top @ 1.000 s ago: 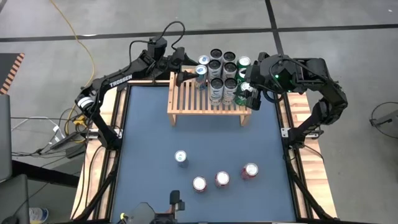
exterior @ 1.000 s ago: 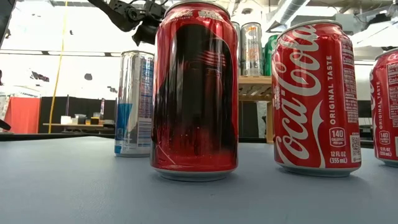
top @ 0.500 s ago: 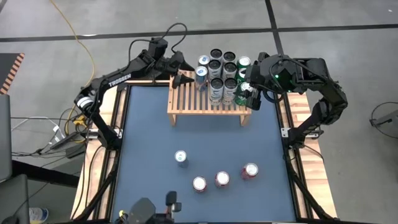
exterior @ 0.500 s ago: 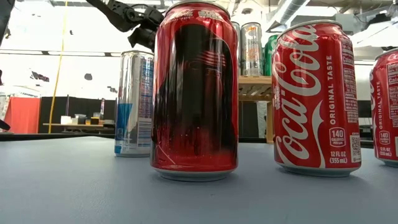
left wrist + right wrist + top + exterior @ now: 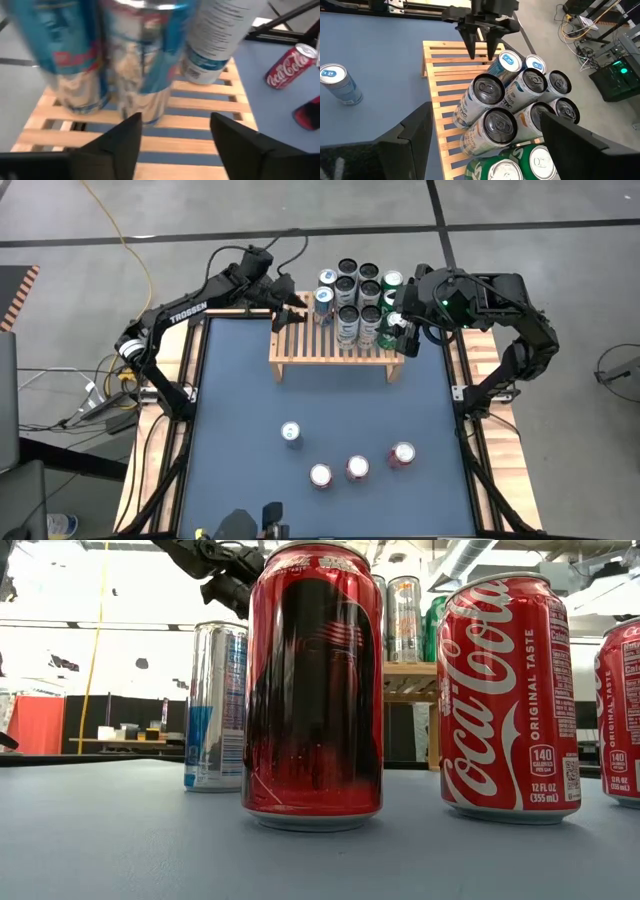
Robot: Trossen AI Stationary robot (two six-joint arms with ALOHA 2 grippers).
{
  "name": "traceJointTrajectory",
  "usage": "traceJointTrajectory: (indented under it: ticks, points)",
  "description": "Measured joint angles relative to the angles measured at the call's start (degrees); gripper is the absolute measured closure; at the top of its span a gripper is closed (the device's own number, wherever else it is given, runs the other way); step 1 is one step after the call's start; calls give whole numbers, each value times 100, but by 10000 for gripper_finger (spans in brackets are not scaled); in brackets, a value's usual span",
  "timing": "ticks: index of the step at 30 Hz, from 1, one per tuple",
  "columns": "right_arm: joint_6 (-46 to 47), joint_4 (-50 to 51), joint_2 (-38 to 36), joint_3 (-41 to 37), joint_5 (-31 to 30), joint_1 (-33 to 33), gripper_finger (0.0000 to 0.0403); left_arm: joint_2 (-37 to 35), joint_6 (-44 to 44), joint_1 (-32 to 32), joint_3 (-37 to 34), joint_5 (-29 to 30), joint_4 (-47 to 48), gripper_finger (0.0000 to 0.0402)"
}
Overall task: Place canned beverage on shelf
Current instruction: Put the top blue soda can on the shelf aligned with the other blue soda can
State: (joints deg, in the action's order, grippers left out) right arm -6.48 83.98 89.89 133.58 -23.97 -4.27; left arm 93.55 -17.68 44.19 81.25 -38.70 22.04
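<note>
**Left jaws empty beside the racked cans**

The low light-wood slatted shelf [image 5: 335, 340] stands at the counter's far edge. On it, a slim blue-and-silver can [image 5: 323, 302] stands just beyond the left gripper [image 5: 290, 310], whose jaws stand apart, holding nothing. The right gripper [image 5: 400, 328], jaws wide, waits at the shelf's right end.

Two dark arms, white lettering showing

Left arm [image 5: 190, 305] is wearing white TROSSEN lettering; black cables are looping off it; right arm [image 5: 500, 295] is glowing green.

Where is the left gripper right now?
In the high view the left gripper hovers over the shelf's back left corner, just left of the blue can, empty.
</note>
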Motion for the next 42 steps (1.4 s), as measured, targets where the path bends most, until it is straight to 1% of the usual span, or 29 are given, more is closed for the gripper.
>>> traceJointTrajectory:
  ticks: [5,9,13,15,21,25,32,35,42]
  points:
    - [1,-2,0,0,-3,0,88,-17,-167,-312,0,18,-300,268]
    - [2,-2,0,0,-4,0,88,8,-292,-451,0,321,-378,340]
    - [2,-2,0,0,-4,0,88,16,-347,-436,0,472,-413,392]
    - [1,-1,0,2,-4,0,88,16,-326,-438,0,474,-468,397]
    - [-2,-1,0,0,-4,0,88,20,-290,-473,0,663,-547,394]
    - [-4,0,0,2,-4,0,88,23,-283,-491,0,667,-660,393]
    - [-2,-2,0,0,-4,0,88,259,-198,-644,0,724,-988,393]
    - [-1,0,0,0,-6,0,88,313,-113,-646,-2,779,-944,393]
    - [-2,-2,0,0,-6,0,88,313,-110,-645,-2,807,-1188,393]
